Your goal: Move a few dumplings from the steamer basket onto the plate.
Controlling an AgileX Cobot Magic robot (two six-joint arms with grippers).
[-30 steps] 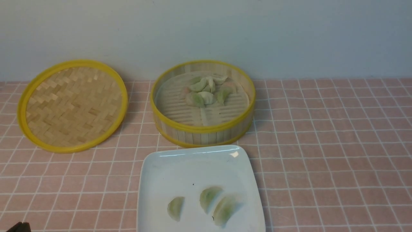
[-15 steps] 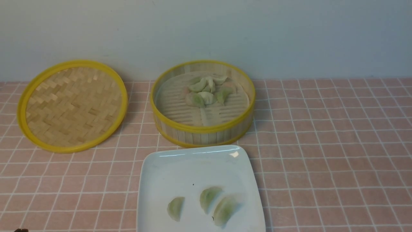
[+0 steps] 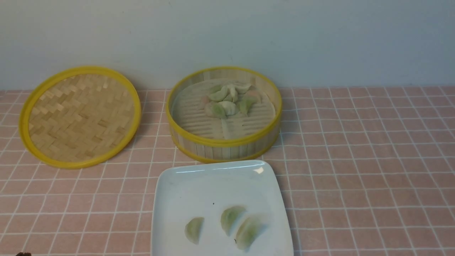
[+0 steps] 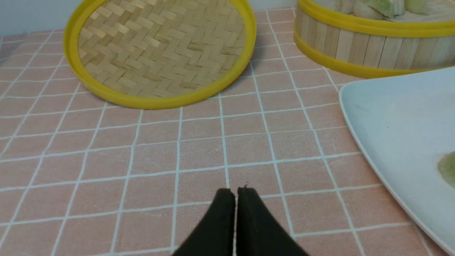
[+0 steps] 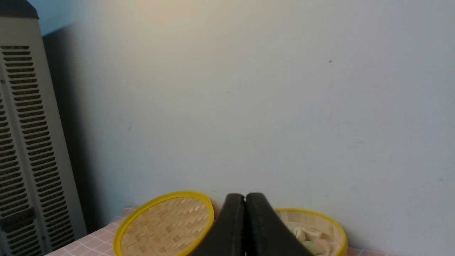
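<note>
Three pale green dumplings [image 3: 229, 225] are lying on the white plate [image 3: 199, 185], near the steamer basket [image 3: 224, 144], which is holding a clustered pile. Both the left pincer [image 4: 236, 195] and right pincer [image 5: 245, 199] are sitting closed, gripping nothing.

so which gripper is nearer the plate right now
Left. The left gripper sits low over the tablecloth just beside the plate, jaws shut. The right gripper is raised, facing the wall, with no plate in its view.
</note>
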